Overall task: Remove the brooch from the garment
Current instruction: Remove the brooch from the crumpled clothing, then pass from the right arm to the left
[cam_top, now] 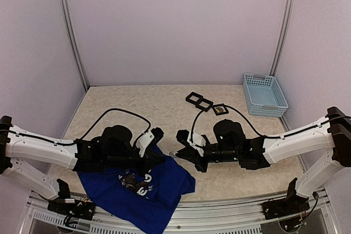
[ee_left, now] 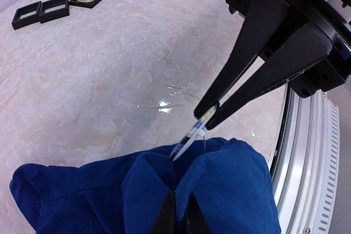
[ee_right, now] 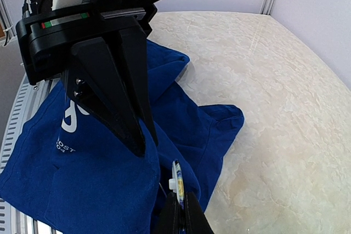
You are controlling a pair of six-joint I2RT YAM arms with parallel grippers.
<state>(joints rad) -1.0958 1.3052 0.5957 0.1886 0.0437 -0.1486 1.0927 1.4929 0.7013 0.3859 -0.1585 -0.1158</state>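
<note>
On the raised fold of the garment [cam_top: 143,187], the brooch [ee_left: 189,135] juts out, a slender pale pin. Our right gripper [ee_left: 211,114] has its jaws pressed on the pin's outer end; our left gripper [ee_left: 176,215] pinches the fold just beside it. We judge the brooch light, stiff and slippery, the cloth limp, so we would hold it close to the cloth.

White lettering [ee_right: 67,145] stood on the royal-blue T-shirt [ee_right: 98,190]. There was one large curved letter, half lost in a fold. Under it a small line seemed to end in "OST", the rest too fine to read.
</note>
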